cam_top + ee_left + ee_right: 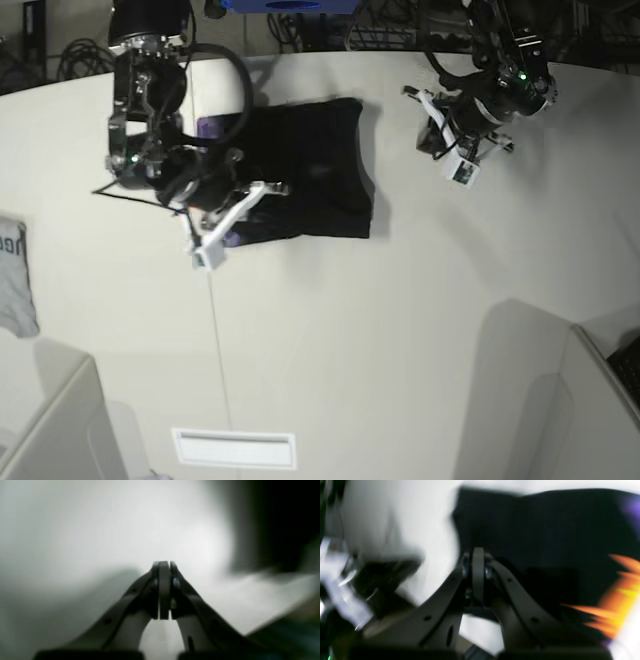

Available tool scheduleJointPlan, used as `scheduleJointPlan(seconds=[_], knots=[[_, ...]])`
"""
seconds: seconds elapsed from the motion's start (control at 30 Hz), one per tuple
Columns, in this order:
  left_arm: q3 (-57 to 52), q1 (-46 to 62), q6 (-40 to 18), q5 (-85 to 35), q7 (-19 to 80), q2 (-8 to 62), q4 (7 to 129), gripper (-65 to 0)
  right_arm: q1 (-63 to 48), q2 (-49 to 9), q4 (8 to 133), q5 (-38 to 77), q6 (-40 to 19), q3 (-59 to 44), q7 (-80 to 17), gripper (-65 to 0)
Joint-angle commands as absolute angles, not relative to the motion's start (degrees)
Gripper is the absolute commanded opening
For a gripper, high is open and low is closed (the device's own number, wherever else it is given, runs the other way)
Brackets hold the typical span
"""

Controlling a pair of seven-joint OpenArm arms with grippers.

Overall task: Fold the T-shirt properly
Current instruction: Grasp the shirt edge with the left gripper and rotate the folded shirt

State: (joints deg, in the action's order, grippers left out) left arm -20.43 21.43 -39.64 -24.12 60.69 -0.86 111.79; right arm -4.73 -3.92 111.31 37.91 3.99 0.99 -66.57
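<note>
White tabletop [330, 330] carries the folded black T-shirt [305, 185] near its far edge, with the right gripper [478, 555] pressed together over its side and the left gripper [163, 566] pressed together well apart.

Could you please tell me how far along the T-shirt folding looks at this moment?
Mostly done: the large black cloth T-shirt lies as a compact, roughly rectangular bundle on the white table, though its orange sun print shows in the right wrist view. Nothing is in hand: the right gripper and left gripper are shut and empty. Perhaps only final tidying remains.
</note>
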Motion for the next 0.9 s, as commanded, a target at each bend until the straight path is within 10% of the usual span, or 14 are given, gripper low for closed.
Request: scheduleJointPlan(seconds=[0.0, 0.07, 0.2, 0.3, 0.87], knots=[[-20.35, 21.32, -40.0, -28.0, 60.18, -0.4, 112.57, -65.0, -4.18, -5.49, 112.84, 38.73, 1.8, -1.27, -65.54, -65.0], [-20.7, 21.32, -40.0, -36.7, 60.18, -0.4, 112.04, -61.9, -4.7, -7.16, 113.01, 38.73, -2.15, -5.32, -65.71, -65.0], [-20.09, 19.47, -38.37, -44.26, 60.09, -0.75, 109.93, -20.7, -6.99, -8.22, 113.01, 38.73, -7.25, -13.05, -65.63, -65.0], [-17.19, 17.1, -34.24, -44.44, 59.82, -1.71, 106.33, -6.3, -8.22, -8.31, 113.01, 38.73, -8.57, -16.48, -65.71, -65.0], [-7.08, 6.55, -24.57, -44.26, 59.65, -4.97, 86.11, -8.7, -10.24, -8.4, 113.01, 38.37, -11.47, -24.13, -65.54, -65.0]])
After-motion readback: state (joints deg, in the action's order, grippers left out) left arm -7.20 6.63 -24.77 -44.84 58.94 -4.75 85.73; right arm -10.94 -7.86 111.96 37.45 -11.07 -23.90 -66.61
